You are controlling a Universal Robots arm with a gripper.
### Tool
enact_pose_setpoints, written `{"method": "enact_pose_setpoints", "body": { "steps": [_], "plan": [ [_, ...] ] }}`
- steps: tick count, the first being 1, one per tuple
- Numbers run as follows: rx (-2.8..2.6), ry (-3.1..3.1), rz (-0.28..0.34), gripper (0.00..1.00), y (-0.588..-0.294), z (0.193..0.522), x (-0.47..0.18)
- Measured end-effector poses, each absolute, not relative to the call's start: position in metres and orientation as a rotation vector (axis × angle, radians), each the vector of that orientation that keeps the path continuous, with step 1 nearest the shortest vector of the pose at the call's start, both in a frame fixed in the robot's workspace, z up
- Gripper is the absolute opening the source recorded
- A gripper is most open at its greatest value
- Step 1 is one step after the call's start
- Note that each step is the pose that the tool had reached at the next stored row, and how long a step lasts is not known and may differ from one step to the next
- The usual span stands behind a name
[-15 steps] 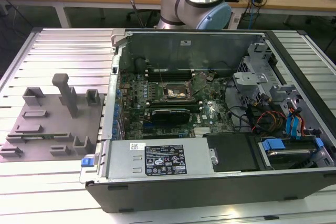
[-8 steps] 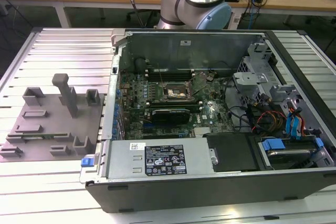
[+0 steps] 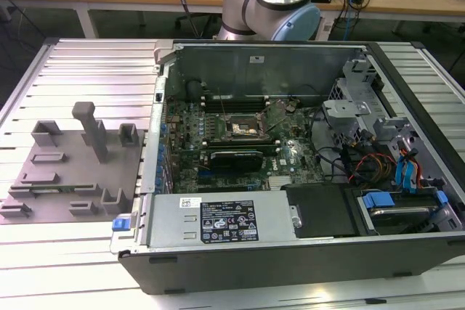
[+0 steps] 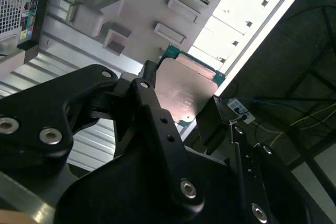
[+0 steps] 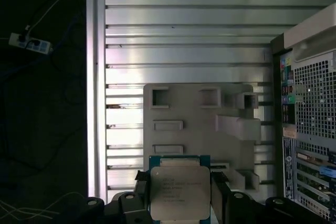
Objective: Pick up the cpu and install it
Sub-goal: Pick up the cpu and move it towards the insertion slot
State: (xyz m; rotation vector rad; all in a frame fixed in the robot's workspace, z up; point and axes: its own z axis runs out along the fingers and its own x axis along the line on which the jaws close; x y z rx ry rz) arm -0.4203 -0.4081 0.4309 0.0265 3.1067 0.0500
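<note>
Gripper (image 5: 179,182): closed on the cpu (image 5: 179,195), one finger against each opposite edge, leaving the metal top bare and the chip level for seating. Cpu was carried clear above the grey parts holder (image 5: 199,124) on the slatted desk (image 5: 184,35), beside the open computer case (image 3: 290,179). Grip depth apparently shallow, partly hidden.

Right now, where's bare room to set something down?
In the exterior view, bare table slats lie beyond the tray and on its near side. The case is crowded inside; the gripper holds the cpu.
</note>
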Motion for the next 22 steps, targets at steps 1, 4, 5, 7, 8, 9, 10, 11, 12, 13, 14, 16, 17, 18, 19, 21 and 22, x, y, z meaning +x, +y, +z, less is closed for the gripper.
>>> {"method": "enact_pose_setpoints", "body": {
  "steps": [1, 4, 5, 7, 8, 9, 10, 11, 12, 13, 14, 16, 17, 18, 19, 21, 22],
  "plan": [
    [0.027, 3.107, 0.050, 0.55, -0.408, 0.432, -0.420],
    [0.027, 3.107, 0.050, 0.55, -0.408, 0.434, -0.420],
    [0.027, 3.107, 0.050, 0.55, -0.408, 0.434, -0.420],
    [0.026, 3.107, 0.050, 0.55, -0.408, 0.434, -0.420],
    [0.026, 3.107, 0.050, 0.55, -0.408, 0.434, -0.419],
    [0.027, 3.107, 0.050, 0.55, -0.408, 0.434, -0.417],
    [0.027, 3.107, 0.050, 0.55, -0.408, 0.434, -0.415],
    [0.027, 3.107, 0.050, 0.55, -0.408, 0.434, -0.414],
    [0.027, 3.107, 0.050, 0.55, -0.408, 0.434, -0.412],
    [0.027, 3.107, 0.050, 0.55, -0.408, 0.434, -0.410],
    [0.026, 3.107, 0.050, 0.55, -0.408, 0.434, -0.408],
    [0.027, 3.107, 0.050, 0.55, -0.408, 0.434, -0.405],
    [0.027, 3.107, 0.050, 0.55, -0.408, 0.434, -0.403],
    [0.027, 3.107, 0.050, 0.55, -0.408, 0.434, -0.401],
    [0.027, 3.107, 0.050, 0.55, -0.408, 0.434, -0.398],
    [0.027, 3.107, 0.050, 0.55, -0.408, 0.434, -0.393],
    [0.027, 3.107, 0.050, 0.55, -0.408, 0.434, -0.392]
  ]
}}
